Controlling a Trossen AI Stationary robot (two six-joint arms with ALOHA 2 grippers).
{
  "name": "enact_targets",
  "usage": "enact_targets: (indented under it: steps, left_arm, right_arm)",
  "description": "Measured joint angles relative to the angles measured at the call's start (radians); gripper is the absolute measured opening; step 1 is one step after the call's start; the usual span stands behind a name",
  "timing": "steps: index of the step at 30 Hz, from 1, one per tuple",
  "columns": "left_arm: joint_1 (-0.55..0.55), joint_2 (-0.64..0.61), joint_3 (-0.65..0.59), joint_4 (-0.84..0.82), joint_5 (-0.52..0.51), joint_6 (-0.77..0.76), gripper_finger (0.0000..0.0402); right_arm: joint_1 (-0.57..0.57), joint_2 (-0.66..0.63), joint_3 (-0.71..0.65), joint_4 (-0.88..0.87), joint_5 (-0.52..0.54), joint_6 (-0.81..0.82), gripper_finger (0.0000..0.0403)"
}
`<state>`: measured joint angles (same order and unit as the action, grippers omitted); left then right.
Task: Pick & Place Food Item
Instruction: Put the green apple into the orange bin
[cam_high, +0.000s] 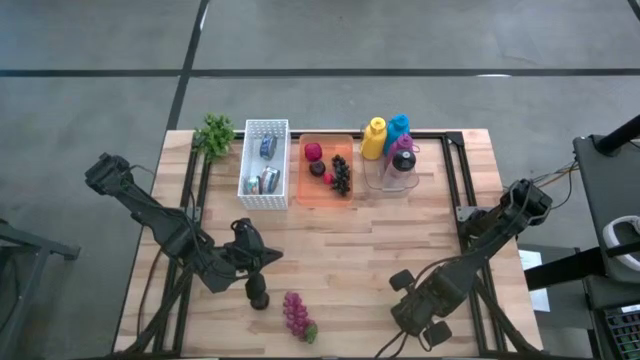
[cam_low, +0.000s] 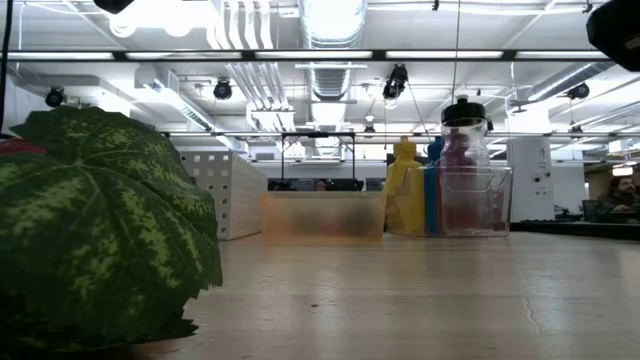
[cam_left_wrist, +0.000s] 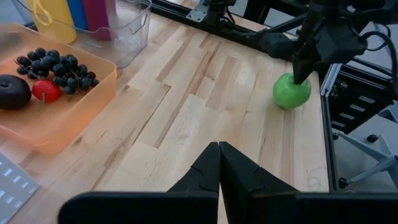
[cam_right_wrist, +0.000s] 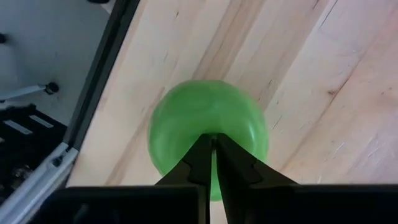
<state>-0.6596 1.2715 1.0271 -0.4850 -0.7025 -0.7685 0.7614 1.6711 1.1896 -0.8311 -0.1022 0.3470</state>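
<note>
Right wrist view: right gripper (cam_right_wrist: 213, 163) pointing down onto the green apple (cam_right_wrist: 208, 134), fingers pressed together with tips touching the apple's top, pinched at its stem dip, nothing else between them; apple resting on the wooden table (cam_right_wrist: 323, 74) just beside the dark metal edge rail. Seen from the left wrist view as well: same gripper (cam_left_wrist: 301, 78) planted on the apple (cam_left_wrist: 291, 91) near the table's right edge. High view: right gripper (cam_high: 418, 310) low at the near right corner of the table (cam_high: 350, 240), apple hidden beneath it. Farther out, left gripper (cam_high: 257, 293) at the near left, fingers closed and holding nothing, with a bunch of purple grapes (cam_high: 297, 314) lying just beside it. Open bare wood between both grippers and the far row. Along the far edge: orange tray (cam_high: 306, 190) holding dark grapes, a red fruit and a dark round fruit; white perforated basket (cam_high: 249, 165) with cans just off the tray's left side; clear container (cam_high: 383, 178) with yellow, blue and magenta bottles on the tray's right; leafy green plant (cam_high: 215, 134) at the far left corner. Low view: large green leaf (cam_low: 100, 220) filling the left foreground and blocking that side; tray, basket and bottles visible behind.
</note>
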Motion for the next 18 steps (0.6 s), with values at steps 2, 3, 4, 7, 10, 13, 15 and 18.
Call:
enact_targets:
  steps: [2,3,4,7,10,13,15,18]
  left_arm:
    - [0.0,0.0,0.0,0.0,0.0,0.002,0.0006]
    - [0.0,0.0,0.0,0.0,0.0,0.002,0.0006]
    - [0.0,0.0,0.0,0.0,0.0,0.002,0.0006]
    - [0.0,0.0,0.0,0.0,0.0,0.007,0.0006]
    - [0.0,0.0,0.0,0.0,0.0,0.011,0.0006]
    - [0.001,0.0,0.0,-0.001,0.0,0.013,0.0006]
    - [0.001,0.0,0.0,-0.002,0.0,0.014,0.0006]
    - [0.003,0.0,0.0,-0.002,0.0,0.016,0.0006]
  right_arm:
    - [-0.002,0.0,0.019,-0.014,0.006,0.026,0.001]
    - [-0.005,0.0,0.03,-0.028,0.015,0.042,0.001]
    - [-0.007,0.0,0.043,-0.043,0.023,0.054,0.001]
    - [-0.018,0.0,0.098,-0.091,0.052,0.096,0.0009]
    - [-0.033,0.0,0.16,-0.137,0.091,0.114,0.0009]
    - [-0.055,0.0,0.225,-0.17,0.144,0.114,0.0009]
    - [-0.077,0.0,0.262,-0.175,0.187,0.114,0.0009]
    - [-0.12,0.0,0.311,-0.196,0.243,0.102,0.0009]
